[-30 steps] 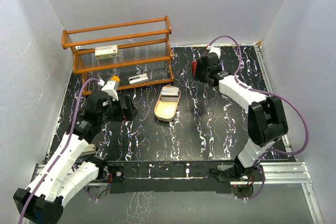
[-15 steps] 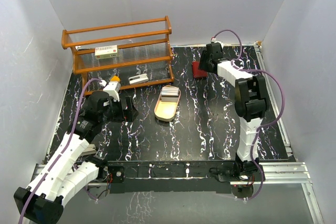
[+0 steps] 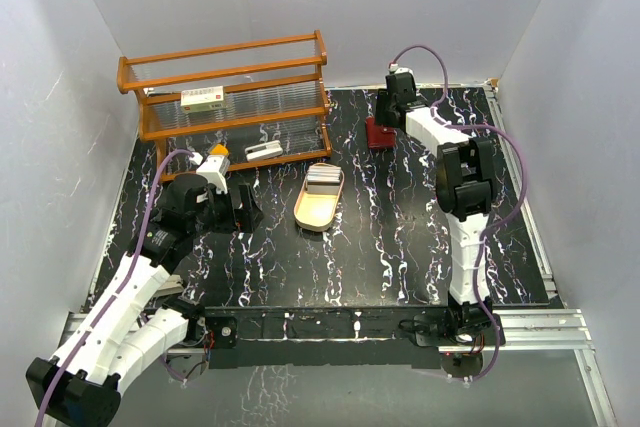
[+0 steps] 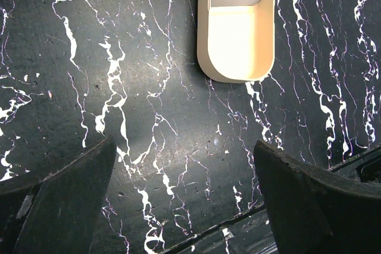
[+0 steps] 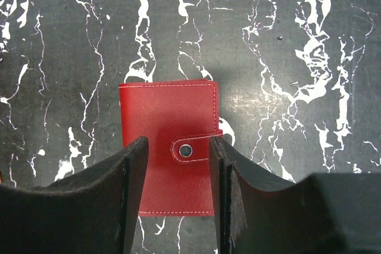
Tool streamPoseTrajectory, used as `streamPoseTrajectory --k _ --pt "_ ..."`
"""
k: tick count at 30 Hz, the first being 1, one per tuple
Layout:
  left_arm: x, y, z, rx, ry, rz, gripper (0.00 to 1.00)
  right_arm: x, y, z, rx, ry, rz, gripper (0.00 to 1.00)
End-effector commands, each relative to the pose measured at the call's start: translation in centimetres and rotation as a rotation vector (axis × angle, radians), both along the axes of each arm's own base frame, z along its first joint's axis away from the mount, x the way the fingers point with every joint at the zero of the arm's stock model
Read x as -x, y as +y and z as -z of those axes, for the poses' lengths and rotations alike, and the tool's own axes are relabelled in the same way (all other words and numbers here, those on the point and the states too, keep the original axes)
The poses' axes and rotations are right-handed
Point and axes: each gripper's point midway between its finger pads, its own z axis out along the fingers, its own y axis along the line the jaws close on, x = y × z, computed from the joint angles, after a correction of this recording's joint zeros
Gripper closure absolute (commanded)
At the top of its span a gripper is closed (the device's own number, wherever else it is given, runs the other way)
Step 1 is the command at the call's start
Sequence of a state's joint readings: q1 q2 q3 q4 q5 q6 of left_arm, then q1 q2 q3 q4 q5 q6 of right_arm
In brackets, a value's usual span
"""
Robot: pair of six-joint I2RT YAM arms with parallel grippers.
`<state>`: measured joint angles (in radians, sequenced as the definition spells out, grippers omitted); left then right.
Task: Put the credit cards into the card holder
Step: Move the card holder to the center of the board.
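right gripper [image 5: 178,147] aimed straight down over the wallet [image 5: 161,111]
arm stretched far out, jaws part spread astride it; wallet runs 12 to 6, tab at 3. left gripper [image 4: 184,144] gapes wide.

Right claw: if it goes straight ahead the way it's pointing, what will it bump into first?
Probably the closed red card holder, lying flat on the marbled table directly ahead of the right claw. How close it is, I cannot tell.
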<state>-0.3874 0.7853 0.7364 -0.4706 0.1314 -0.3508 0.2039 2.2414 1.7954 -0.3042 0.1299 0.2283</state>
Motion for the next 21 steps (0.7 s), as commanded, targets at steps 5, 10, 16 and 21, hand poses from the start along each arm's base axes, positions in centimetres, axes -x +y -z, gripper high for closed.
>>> streamPoseTrajectory --k 5,10,16,21 --pt "0.0 0.2 -0.3 0.003 -0.03 0.001 0.01 -1.4 0.3 1.2 0.036 0.014 -0.032 0.59" --pt "0.0 0.3 -0.3 0.001 -0.034 -0.003 0.01 -1.1 0.1 3.0 0.065 0.067 -0.035 0.64" --pt "0.1 0.5 -0.6 0.002 -0.054 -0.012 0.01 0.0 -1.1 3.4 0.113 0.101 -0.008 0.76" --pt "0.1 0.5 -0.6 -0.001 -0.052 -0.01 0.01 2.0 -1.8 3.5 0.136 0.133 -0.003 0.78"
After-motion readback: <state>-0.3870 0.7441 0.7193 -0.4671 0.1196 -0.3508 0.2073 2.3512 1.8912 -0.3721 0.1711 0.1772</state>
